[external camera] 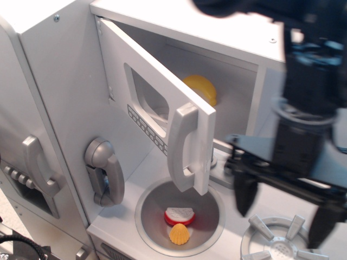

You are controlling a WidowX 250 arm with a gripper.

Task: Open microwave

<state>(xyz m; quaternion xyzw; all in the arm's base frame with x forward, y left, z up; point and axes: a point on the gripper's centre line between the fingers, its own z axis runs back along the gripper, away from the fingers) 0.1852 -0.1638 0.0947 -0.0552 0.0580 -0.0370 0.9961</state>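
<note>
Looking down at the toy kitchen, I see the microwave at upper centre with its grey door partly open toward me, the tall silver handle on the free edge and a yellow rounded object showing inside the compartment. My gripper hangs blurred at the right, clear of the door, its two dark fingers spread apart and holding nothing, above the silver burner. On the counter below the door, the round sink holds a red-and-white piece and a yellow shell, with the grey telephone handset on the wall to the left.

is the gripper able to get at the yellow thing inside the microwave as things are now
Probably yes: the microwave door is partly open, the yellow object shows behind it, and the open gripper hangs to the door's right with nothing between.
</note>
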